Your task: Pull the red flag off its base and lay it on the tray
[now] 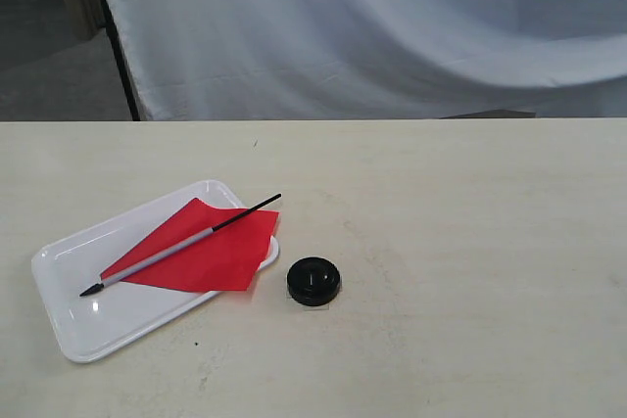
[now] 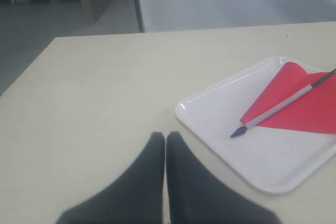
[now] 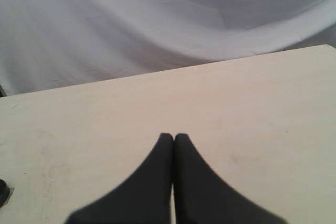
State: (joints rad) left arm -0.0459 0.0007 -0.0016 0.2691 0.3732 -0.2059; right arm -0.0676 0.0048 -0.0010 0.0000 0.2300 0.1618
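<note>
Operator: Desk (image 1: 470, 242) first, then. What does it carry?

Checker: The white tray (image 1: 69, 276) is the largest thing there, on the left of the exterior view. The red flag (image 1: 211, 254) lies flat on it. The round black base (image 1: 313, 281) sits on the desk just beside the tray's right-hand edge, and nothing stands in it.

Operator: So which step is in hand?

Checker: I judge the last one done: the flag is off its base and laid down. Neither arm shows in the exterior view. The left end effector (image 2: 165, 140) is pressed together on nothing and hangs over bare desk near a corner of the tray. The right end effector (image 3: 174, 139) is likewise pressed together and empty over open desk, with the base barely at the edge of its wrist view.

Operator: Which way does the flag point?

Checker: The stick's long axis runs diagonally across the tray, from near-left to far-right in the exterior view. Its pointed black tip (image 1: 90, 290) aims at the near-left and lies inside the rim. The thin black end (image 1: 277, 196) pokes out past the far-right rim. The cloth spreads on both sides of the stick, and one corner reaches the rim on the base-ward side.

Operator: And next?

Checker: Little, I think. If the overhang matters, that calls for opening one end effector and pinching the stick lightly at mid-length to slide it inward. Otherwise the arms need only keep clear.
</note>
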